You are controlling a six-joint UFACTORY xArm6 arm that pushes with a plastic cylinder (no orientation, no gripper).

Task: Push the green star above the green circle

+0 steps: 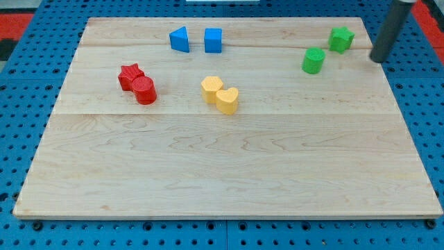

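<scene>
Green star (340, 38) lies just left of my tip (378, 60), near green circle (313, 61).

Bright, even light is falling across the pale wooden counter (222, 160), seemingly from overhead, and no strong glare is showing on the wood. Shadows are staying short and soft: a faint dark edge is hugging the base of the red blocks (137, 83) and the yellow blocks (220, 94). The block colours are reading saturated and clean. The dark rod (390, 31) at the view's top right is looking slightly blurred, softer than the blocks. The counter's edges are appearing straight, without obvious bending.
</scene>
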